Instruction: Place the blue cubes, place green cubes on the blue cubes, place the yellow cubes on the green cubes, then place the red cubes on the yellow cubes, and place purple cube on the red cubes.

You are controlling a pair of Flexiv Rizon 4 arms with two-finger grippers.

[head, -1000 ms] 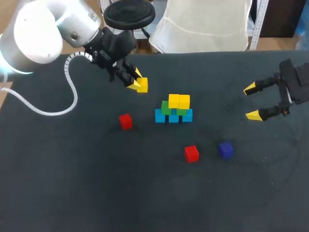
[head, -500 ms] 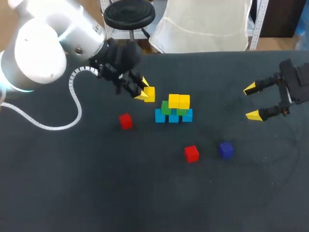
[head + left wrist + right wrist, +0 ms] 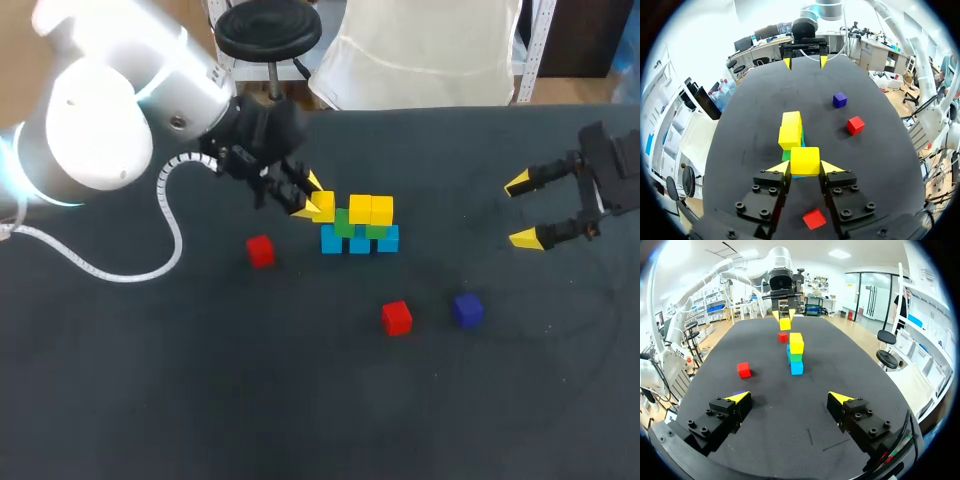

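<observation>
Bright, even overhead light, soft faint shadows, glare on left arm (image 3: 95,130)

Robotics lab: black worktable (image 3: 300,400), desks (image 3: 765,50) with monitors (image 3: 746,44), stocked shelving (image 3: 930,340), an office chair (image 3: 886,337).

My left arm (image 3: 100,130) is all chunky white rounded shells, with a pale blue glow at one joint. A white cable (image 3: 178,240), partly coiled, runs off it. The wrist is black. My left gripper (image 3: 805,167) and right gripper (image 3: 789,397) are both black blocks dotted with round bolts, tipped with bright yellow wedges.
</observation>
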